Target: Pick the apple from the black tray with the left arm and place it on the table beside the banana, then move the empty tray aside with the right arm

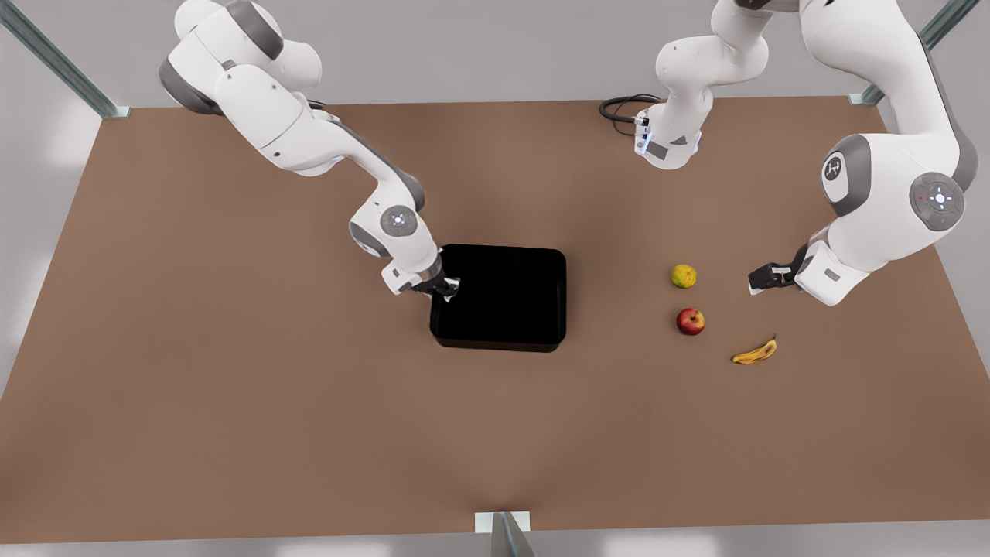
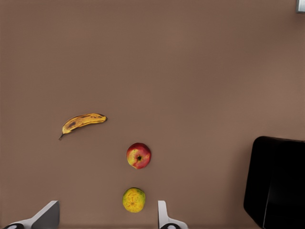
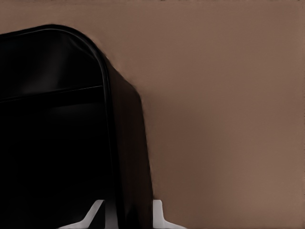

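The red apple (image 1: 691,321) (image 2: 138,155) rests on the table, a short way to the front view's left of the spotted banana (image 1: 755,353) (image 2: 83,121). My left gripper (image 1: 762,278) (image 2: 106,217) hovers open and empty above the table near the fruit, on the front view's right. The black tray (image 1: 503,298) (image 2: 279,181) (image 3: 124,124) is empty and lies mid-table. My right gripper (image 1: 442,288) (image 3: 124,214) is at the tray's edge on the front view's left, its fingers astride the tray wall and shut on it.
A yellow-green fruit (image 1: 684,276) (image 2: 134,200) lies just behind the apple. A black cable (image 1: 623,108) loops at the table's far edge. Metal frame posts (image 1: 506,534) stand at the table's edges. Brown tabletop stretches wide on the front view's left of the tray.
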You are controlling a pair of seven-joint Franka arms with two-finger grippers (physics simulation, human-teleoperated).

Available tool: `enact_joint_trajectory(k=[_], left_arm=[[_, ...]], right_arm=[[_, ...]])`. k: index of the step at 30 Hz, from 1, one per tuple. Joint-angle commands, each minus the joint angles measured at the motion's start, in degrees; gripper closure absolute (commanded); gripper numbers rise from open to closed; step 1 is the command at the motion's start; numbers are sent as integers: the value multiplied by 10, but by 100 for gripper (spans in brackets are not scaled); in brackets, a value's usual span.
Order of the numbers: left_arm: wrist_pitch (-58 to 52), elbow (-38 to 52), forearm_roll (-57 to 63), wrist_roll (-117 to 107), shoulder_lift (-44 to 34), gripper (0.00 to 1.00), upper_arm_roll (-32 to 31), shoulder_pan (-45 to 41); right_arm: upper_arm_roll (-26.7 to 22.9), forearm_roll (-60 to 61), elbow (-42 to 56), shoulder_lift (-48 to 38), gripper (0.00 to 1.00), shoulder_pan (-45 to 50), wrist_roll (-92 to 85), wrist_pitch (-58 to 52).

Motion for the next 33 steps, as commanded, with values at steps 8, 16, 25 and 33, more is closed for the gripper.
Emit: enact_joint_trajectory(k=[8, 16, 25, 33], left_arm=[[0, 0, 1, 6, 0, 0, 0, 0], [0, 0, 0, 6, 0, 0, 0, -1], [0, 0, 1, 6, 0, 0, 0, -1], [1, 0, 0, 5, 0, 0, 0, -1]], right_arm=[[3, 1, 2, -3, 68, -3, 8, 1], [7, 8, 4, -26, 80, -4, 8, -9], [35, 50, 7, -109, 88, -59, -74, -93], [-70, 266, 55, -194, 89, -74, -423, -257]])
